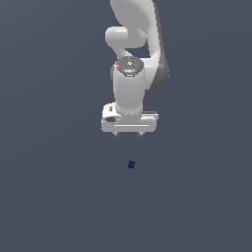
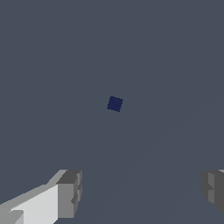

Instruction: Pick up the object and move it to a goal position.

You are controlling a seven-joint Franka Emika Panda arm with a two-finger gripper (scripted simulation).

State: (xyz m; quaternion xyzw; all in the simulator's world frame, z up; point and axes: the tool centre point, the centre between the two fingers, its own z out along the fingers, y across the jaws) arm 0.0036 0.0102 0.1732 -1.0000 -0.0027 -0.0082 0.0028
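We see the white arm (image 1: 133, 54) reaching down from the top of the exterior view, wrist vertical, with the gripper (image 1: 128, 134) pointing down at the flat grey bench (image 1: 49, 197). Only two short finger stubs show below the hand's wide body in that view.

The object (image 1: 131, 164), a tiny dark navy cube-like blob, lies on the bench below the gripper in the exterior view, roughly in line with the hand's midline and clear of it. Nothing touches it.

In the wrist view we note the gripper (image 2: 140, 192) spread wide: one fingertip (image 2: 70, 192) sits at one side of the picture, the other is partly cut off at the opposite edge, with bare bench between them. The gripper holds nothing. The object (image 2: 114, 103) appears near the centre of that picture, a small square turned slightly off-axis relative to the fingers, well apart from both fingertips and not between them.

We cannot tell the gripper's height above the bench.
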